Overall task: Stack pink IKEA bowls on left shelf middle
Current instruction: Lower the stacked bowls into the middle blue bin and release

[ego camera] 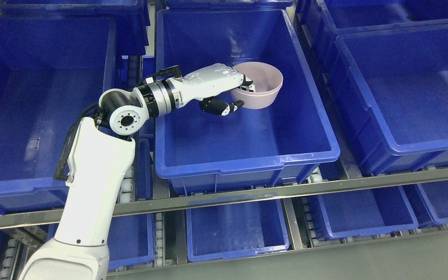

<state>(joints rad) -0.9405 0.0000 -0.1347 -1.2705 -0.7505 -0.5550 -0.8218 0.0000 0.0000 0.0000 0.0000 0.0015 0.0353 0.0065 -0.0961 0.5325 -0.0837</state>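
A pale pink bowl [262,86] sits upright inside the middle blue bin [247,163], toward its far right part. My left hand [239,91] reaches into the bin from the left and is shut on the bowl's near-left rim, with fingers [247,82] hooked over the rim into the bowl and the thumb [230,108] under its outer wall. Whether the bowl rests on the bin floor or is slightly lifted I cannot tell. The right arm does not show.
Blue bins stand on either side, one at left [33,182] and one at right [403,144], with more behind. A metal shelf rail [286,190] runs along the front. Lower-shelf bins [235,229] show below it.
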